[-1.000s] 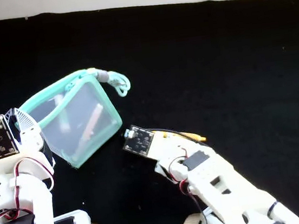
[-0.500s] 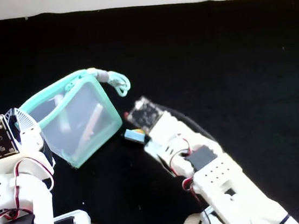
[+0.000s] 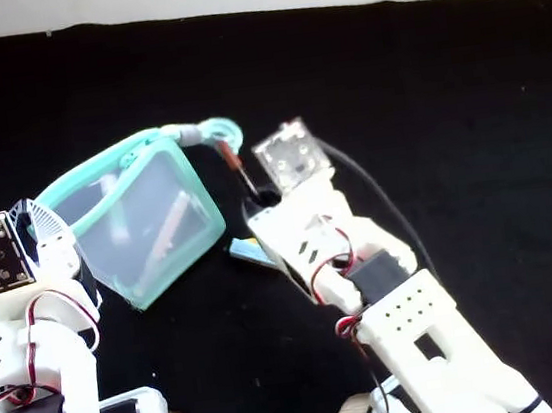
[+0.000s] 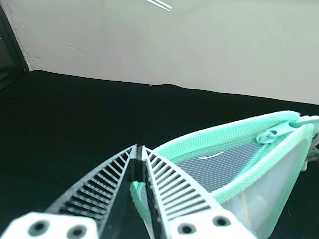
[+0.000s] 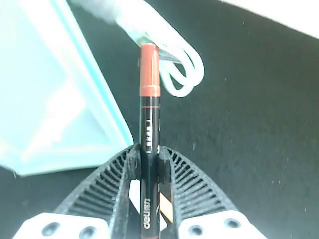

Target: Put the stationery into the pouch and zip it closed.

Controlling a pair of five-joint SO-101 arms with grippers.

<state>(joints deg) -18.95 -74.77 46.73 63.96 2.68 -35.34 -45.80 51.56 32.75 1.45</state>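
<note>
The right end effector (image 5: 148, 149) pinches a red-capped marker (image 5: 149, 94) by its barrel, with the long axis running straight out from the jaws. Its cap is just beside the looped strap (image 5: 182, 69) at the zipper end of the mint pouch (image 3: 146, 217), so the open mouth lies off to the cap's side, toward the left arm. The left end effector (image 4: 139, 152) is pressed together on the rim's opposite end, holding the pouch tilted and agape on the black desk (image 3: 424, 98); a small blue and yellow item (image 3: 250, 253) lies beside the right arm, and a pale wall (image 4: 199, 45) stands behind.
</note>
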